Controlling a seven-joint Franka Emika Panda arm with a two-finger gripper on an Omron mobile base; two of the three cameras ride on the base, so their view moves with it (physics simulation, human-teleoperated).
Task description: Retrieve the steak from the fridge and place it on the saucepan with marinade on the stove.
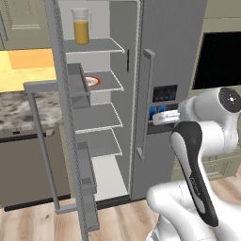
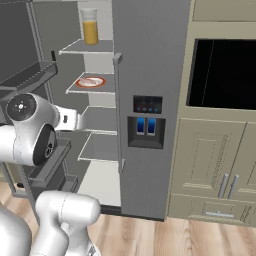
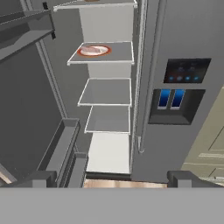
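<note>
The grey fridge (image 1: 174,47) (image 2: 150,45) (image 3: 183,30) stands with its left door swung open. On its second shelf the pinkish steak (image 1: 91,81) (image 2: 90,80) (image 3: 92,50) lies on a round white plate with a red rim. My gripper (image 3: 114,179) is open, its two dark fingertips wide apart with nothing between them. It hangs in front of the fridge at about dispenser height and points into the open compartment, well short of the steak. The hand (image 1: 164,116) (image 2: 69,120) is higher than the third shelf. The saucepan, marinade and stove are out of view.
A tall jug of orange juice (image 1: 81,26) (image 2: 90,26) stands on the top shelf. The open door (image 1: 77,141) (image 3: 26,96) with its bins juts out at the left. A black-windowed wall oven (image 1: 219,61) (image 2: 225,75) and beige cabinets (image 2: 215,165) stand right of the fridge.
</note>
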